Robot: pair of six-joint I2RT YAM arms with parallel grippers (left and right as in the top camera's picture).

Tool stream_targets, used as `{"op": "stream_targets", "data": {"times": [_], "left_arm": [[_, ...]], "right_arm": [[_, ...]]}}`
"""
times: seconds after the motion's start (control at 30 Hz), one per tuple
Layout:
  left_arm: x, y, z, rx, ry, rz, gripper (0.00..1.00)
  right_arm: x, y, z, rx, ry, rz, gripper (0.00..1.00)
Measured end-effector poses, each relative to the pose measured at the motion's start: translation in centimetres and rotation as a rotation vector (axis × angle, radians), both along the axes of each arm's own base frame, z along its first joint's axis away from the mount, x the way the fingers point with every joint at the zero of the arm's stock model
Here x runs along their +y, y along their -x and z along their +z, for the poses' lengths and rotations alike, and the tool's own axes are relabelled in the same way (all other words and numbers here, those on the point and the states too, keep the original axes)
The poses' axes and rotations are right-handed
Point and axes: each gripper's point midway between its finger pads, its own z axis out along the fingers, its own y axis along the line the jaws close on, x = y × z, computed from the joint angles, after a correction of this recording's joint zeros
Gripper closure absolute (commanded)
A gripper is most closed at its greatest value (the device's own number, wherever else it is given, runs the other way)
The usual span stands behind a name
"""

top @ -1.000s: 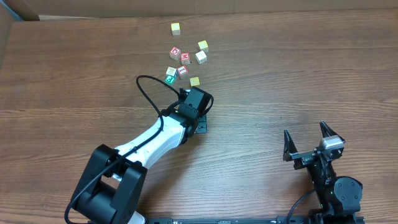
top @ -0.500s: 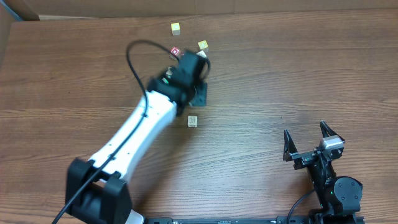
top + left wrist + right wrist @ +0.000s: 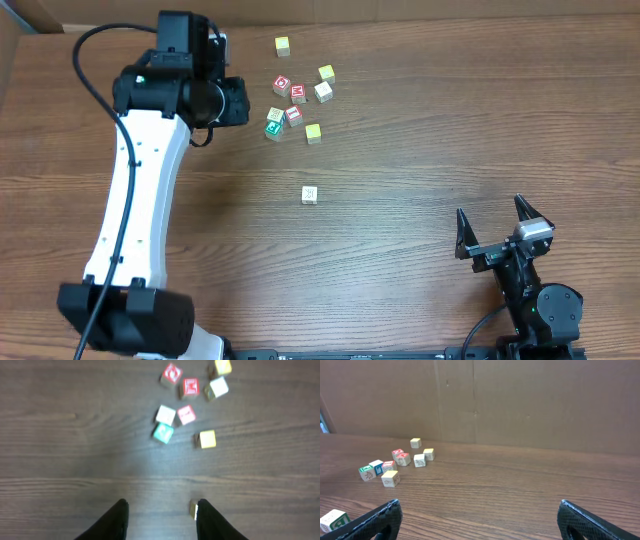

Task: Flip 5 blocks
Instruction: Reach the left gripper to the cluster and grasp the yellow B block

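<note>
Several small wooden blocks lie in a loose cluster at the back of the table: a green one (image 3: pixel 272 129), a pale one (image 3: pixel 275 115), a red-framed one (image 3: pixel 292 114) and a plain yellow one (image 3: pixel 313 133). A cream block (image 3: pixel 310 195) lies alone nearer the middle. My left gripper (image 3: pixel 228 102) hangs high over the table, left of the cluster. In the left wrist view it (image 3: pixel 161 506) is open and empty, and the cream block (image 3: pixel 193 509) on the table below peeks out beside the right finger. My right gripper (image 3: pixel 495 225) rests open at the front right, far from every block.
Red-lettered D (image 3: pixel 282 85) and M (image 3: pixel 298 93) cubes, a white cube (image 3: pixel 323 92) and a yellow-green cube (image 3: pixel 326 73) sit behind the cluster. A lone pale-yellow cube (image 3: pixel 283 45) lies furthest back. A cardboard wall (image 3: pixel 480 395) stands behind the table.
The left gripper was low near the yellow block, set the cream block down mid-table, then rose and swung back to the left. The right arm stayed still.
</note>
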Motion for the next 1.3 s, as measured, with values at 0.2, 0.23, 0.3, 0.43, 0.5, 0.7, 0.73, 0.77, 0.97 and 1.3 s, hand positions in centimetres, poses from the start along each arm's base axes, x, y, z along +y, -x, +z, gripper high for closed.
{"op": "stream_targets", "data": {"times": [0.2, 0.23, 0.3, 0.43, 0.5, 0.7, 0.73, 0.77, 0.97, 1.3], "left_arm": [[-2.3, -1.4, -5.7, 0.128, 0.012, -0.055, 0.6], [-2.9, -1.7, -6.7, 0.143, 0.015, -0.059, 0.59], [-4.3, -2.4, -8.9, 0.175, 0.025, -0.054, 0.58], [-7.2, -3.3, -11.9, 0.202, 0.047, -0.049, 0.55], [-8.6, -3.8, -13.0, 0.197, 0.055, -0.05, 0.55], [-11.8, -5.2, -15.8, 0.161, 0.032, -0.07, 0.57], [-12.1, -5.2, -16.2, 0.16, 0.022, -0.071, 0.58], [-12.3, -5.2, -16.6, 0.16, 0.008, -0.071, 0.58], [-11.7, -5.4, -18.6, 0.165, -0.074, -0.003, 0.59], [-11.3, -6.3, -20.9, 0.163, -0.089, 0.066, 0.63]], "right_arm": [[0.0, 0.0, 0.0, 0.0, 0.0, 0.0, 0.0], [0.0, 0.0, 0.0, 0.0, 0.0, 0.0, 0.0], [0.0, 0.0, 0.0, 0.0, 0.0, 0.0, 0.0], [0.0, 0.0, 0.0, 0.0, 0.0, 0.0, 0.0], [0.0, 0.0, 0.0, 0.0, 0.0, 0.0, 0.0], [0.0, 0.0, 0.0, 0.0, 0.0, 0.0, 0.0], [0.0, 0.0, 0.0, 0.0, 0.0, 0.0, 0.0], [0.0, 0.0, 0.0, 0.0, 0.0, 0.0, 0.0], [0.0, 0.0, 0.0, 0.0, 0.0, 0.0, 0.0], [0.0, 0.0, 0.0, 0.0, 0.0, 0.0, 0.0]]}}
